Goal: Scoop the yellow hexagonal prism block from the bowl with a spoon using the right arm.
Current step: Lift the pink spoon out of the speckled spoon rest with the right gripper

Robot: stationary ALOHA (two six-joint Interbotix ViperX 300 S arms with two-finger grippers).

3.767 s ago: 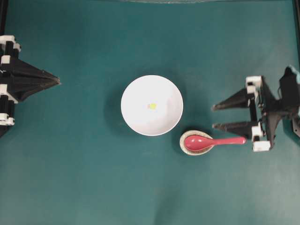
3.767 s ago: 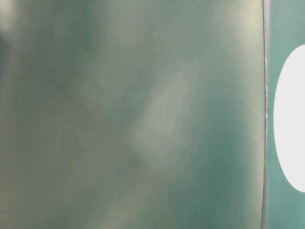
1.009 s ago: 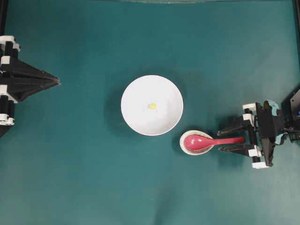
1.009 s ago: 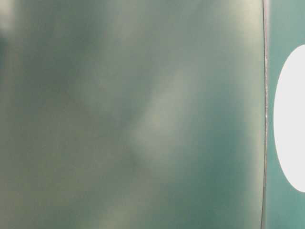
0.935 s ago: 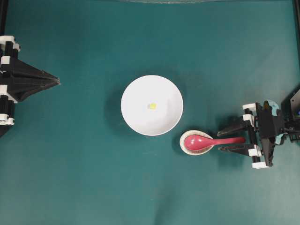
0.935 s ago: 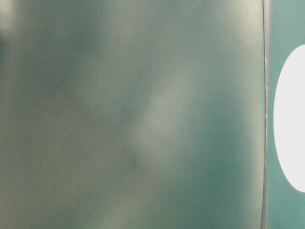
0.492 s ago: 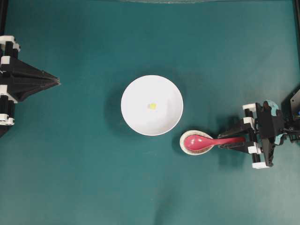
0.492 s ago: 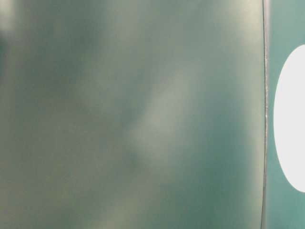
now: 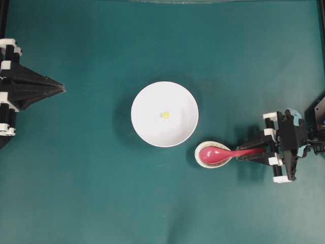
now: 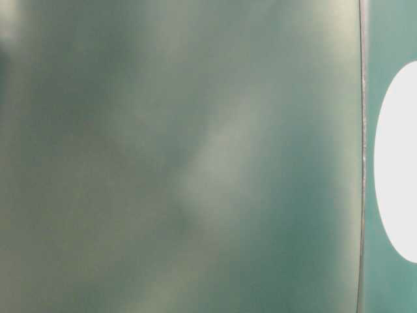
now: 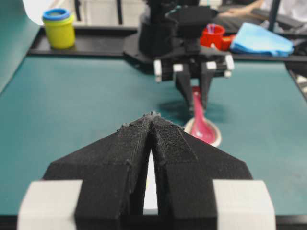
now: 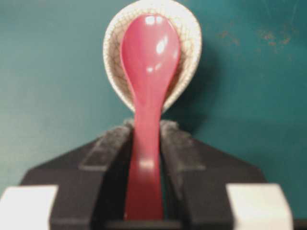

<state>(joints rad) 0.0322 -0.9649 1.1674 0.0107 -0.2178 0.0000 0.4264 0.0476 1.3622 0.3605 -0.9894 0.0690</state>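
Right fingers (image 12: pixel 108 153) closed on the pink-red spoon's (image 12: pixel 148 72) handle, head resting in the speckled spoon rest (image 9: pixel 203 161). Yellow hexagonal block (image 9: pixel 164 115) inside white bowl (image 9: pixel 147 101). Left fingers (image 11: pixel 134 139) pressed together, empty.

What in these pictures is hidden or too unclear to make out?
- Table-level view: almost wholly blurred; only a white shape cut off by the right edge.
- Left wrist view: the bowl is hidden behind the left tool.
- Overhead view: the yellow block is too small to show its shape.
- Right wrist view: the spoon handle's end is cut off.
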